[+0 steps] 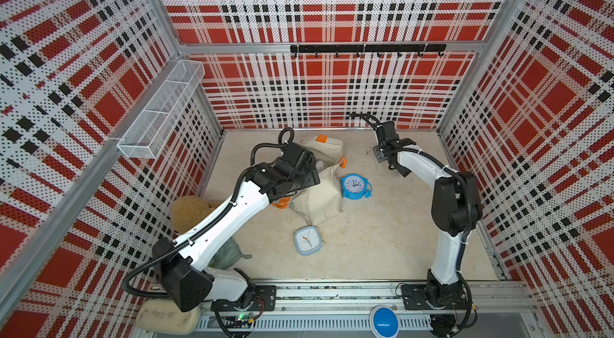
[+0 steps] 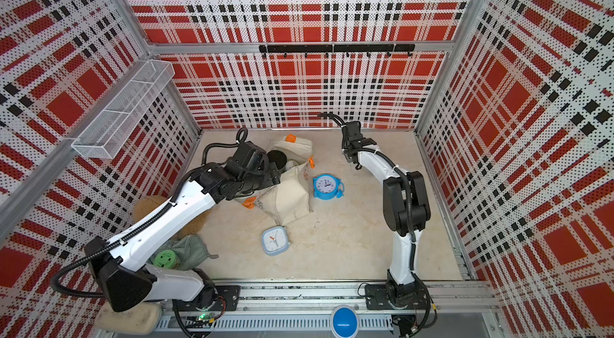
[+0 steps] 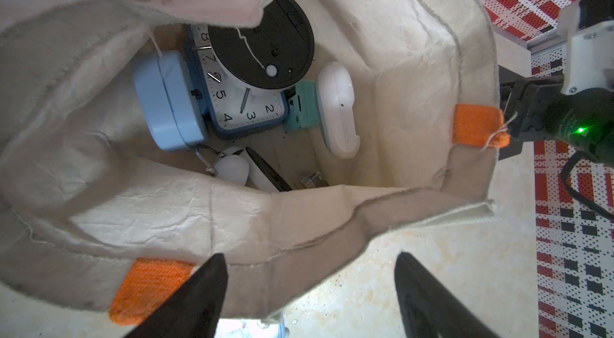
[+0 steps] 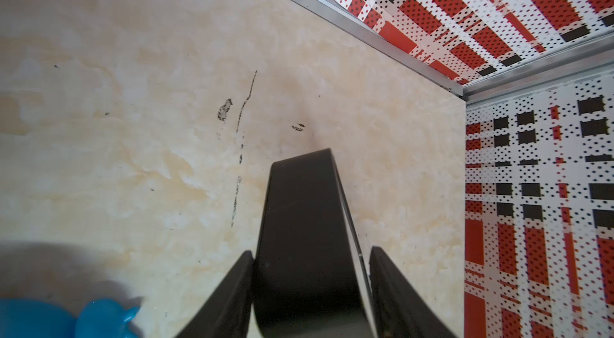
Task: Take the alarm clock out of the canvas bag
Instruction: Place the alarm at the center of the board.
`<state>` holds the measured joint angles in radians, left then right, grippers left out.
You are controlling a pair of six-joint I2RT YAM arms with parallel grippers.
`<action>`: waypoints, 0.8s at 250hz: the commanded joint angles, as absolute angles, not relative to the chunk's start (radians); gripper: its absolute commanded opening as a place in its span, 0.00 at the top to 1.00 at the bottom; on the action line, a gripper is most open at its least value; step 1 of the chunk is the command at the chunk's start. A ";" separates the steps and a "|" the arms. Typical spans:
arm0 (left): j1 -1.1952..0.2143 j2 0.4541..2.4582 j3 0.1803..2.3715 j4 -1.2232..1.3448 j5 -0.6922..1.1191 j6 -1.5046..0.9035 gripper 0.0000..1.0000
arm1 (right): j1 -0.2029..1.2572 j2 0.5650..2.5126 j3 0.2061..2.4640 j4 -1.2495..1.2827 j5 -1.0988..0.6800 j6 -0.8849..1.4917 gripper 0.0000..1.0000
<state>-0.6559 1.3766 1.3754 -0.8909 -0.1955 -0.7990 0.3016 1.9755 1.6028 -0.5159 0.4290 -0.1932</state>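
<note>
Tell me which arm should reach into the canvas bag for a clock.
Left. The left gripper, open, hovers at the canvas bag's mouth, a blue clock visible inside. The right gripper is away from it, a black object between its jaws.

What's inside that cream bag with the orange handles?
Inside the canvas bag: a black round clock lying on a square white-faced clock, a pale blue clock, a white case, a teal gadget. Folded canvas hides the rest.
</note>
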 commanded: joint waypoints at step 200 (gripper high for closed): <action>-0.657 1.350 1.421 -0.935 -0.239 -0.811 0.17 | 0.205 1.796 1.806 -0.787 -0.077 0.241 0.20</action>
<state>-0.6518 1.3502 1.3796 -0.9169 -0.2096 -0.8062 0.2462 1.8698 1.6855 -0.6567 0.0967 0.0044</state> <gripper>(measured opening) 0.830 0.764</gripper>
